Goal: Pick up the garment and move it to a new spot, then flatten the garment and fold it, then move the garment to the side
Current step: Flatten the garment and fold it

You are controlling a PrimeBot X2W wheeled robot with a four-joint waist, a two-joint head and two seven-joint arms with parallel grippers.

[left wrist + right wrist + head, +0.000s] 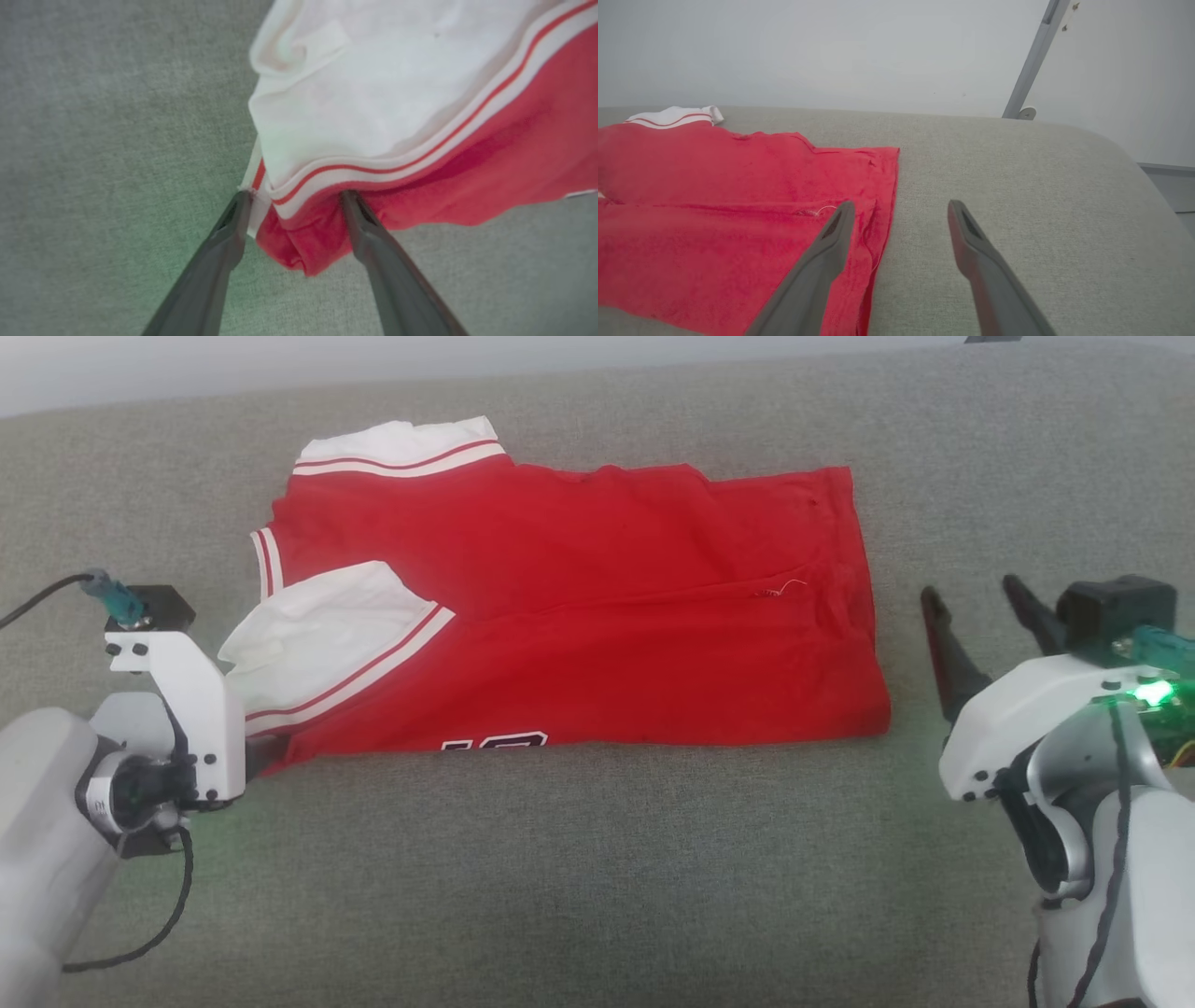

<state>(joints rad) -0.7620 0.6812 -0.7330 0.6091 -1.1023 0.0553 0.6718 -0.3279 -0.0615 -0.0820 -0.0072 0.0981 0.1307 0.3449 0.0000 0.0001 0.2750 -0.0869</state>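
Obs: you are looking at the red jersey-style T-shirt with white short sleeves and red-white striped trim [579,616], which is lying folded on the grey woven upholstered surface [597,877], mid-frame in the head view. One white sleeve is lying across the red body at the shirt's left end, and a strip of black, white-outlined print is peeking out at the near edge. A small loose pale thread [789,586] is sitting on the red cloth toward the right end.

Your left gripper [295,196] is standing with its two long dark fingers apart, straddling the shirt's near left corner. One tip is touching the striped trim edge and the other is over the top of the red cloth, with the cloth lying loose between them.

Your right gripper [971,588] is hovering with fingers apart over the grey surface, just beside the shirt's right edge and clear of the cloth in the head view. A grey metal strut [1031,60] is slanting up the pale wall [831,46] behind the surface
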